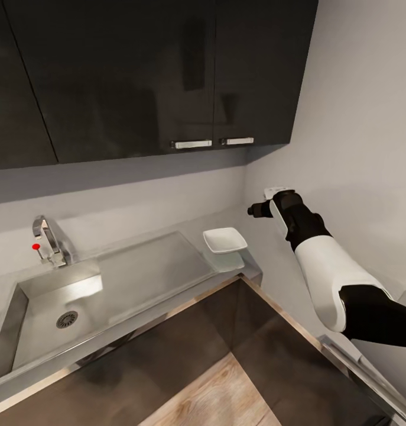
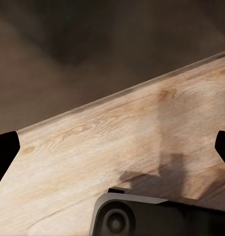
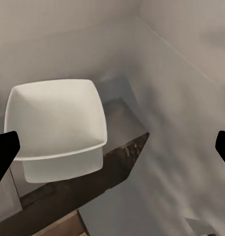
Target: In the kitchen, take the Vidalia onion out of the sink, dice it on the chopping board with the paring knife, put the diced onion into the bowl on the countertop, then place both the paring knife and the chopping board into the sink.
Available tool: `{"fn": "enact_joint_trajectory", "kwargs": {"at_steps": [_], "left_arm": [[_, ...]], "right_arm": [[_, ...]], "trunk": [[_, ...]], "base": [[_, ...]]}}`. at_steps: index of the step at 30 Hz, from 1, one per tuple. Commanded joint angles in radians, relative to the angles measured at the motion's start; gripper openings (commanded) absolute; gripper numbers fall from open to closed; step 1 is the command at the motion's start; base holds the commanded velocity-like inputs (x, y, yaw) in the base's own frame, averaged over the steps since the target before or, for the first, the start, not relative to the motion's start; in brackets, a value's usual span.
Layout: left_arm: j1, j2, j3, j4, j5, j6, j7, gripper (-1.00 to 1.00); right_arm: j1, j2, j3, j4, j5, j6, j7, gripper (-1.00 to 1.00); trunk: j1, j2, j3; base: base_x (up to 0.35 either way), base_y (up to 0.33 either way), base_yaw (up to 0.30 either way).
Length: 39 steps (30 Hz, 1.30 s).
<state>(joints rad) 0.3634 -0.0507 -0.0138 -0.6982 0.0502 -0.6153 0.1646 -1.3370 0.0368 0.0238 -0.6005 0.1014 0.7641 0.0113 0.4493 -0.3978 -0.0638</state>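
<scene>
Below and left of the raised right pincer (image 1: 257,209), fingers spread and holding nothing, sits the bowl (image 1: 225,241) at the desk's (image 1: 253,273) end; the sink (image 1: 31,299) lies farther left, nearer the left arm.

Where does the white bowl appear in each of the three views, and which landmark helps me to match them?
Head view: the bowl sits on the grey countertop near the wall corner, right of the sink's drainboard.
Left wrist view: not in it; this picture shows wooden floor.
Right wrist view: the bowl lies at the picture's left, empty.
Shared landmark: the countertop's end by the wall corner.
</scene>
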Motion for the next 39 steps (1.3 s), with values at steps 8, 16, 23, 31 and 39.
{"fn": "enact_joint_trajectory", "kwargs": {"at_steps": [8,16,23,31,39], "left_arm": [[0.0,0.0,-0.002,-0.001,0.005,-0.001,0.001,1.0],[0.0,0.0,-0.003,-0.001,0.005,-0.001,0.001,1.0],[0.0,0.0,-0.003,-0.001,0.005,-0.001,0.001,1.0],[0.0,0.0,-0.003,-0.001,0.005,-0.001,0.001,1.0],[0.0,0.0,-0.003,-0.001,0.005,-0.001,0.001,1.0]], "right_arm": [[0.027,0.001,0.002,-0.001,0.007,0.002,0.002,1.0],[0.035,0.003,0.002,-0.001,0.007,0.003,0.002,1.0],[0.042,0.008,0.002,-0.001,0.006,0.003,0.002,1.0],[0.042,0.009,0.002,-0.001,0.006,0.003,0.002,1.0],[0.042,0.009,0.002,-0.001,0.006,0.003,0.002,1.0]], "trunk": [[0.001,-0.002,-0.002],[0.001,-0.002,-0.002],[0.001,-0.002,-0.002],[0.001,-0.002,-0.002],[0.001,-0.002,-0.002]], "base": [[0.009,0.0,0.0],[0.147,0.0,0.0],[0.038,0.0,0.0],[0.067,0.0,0.0],[0.195,0.005,0.0]]}}
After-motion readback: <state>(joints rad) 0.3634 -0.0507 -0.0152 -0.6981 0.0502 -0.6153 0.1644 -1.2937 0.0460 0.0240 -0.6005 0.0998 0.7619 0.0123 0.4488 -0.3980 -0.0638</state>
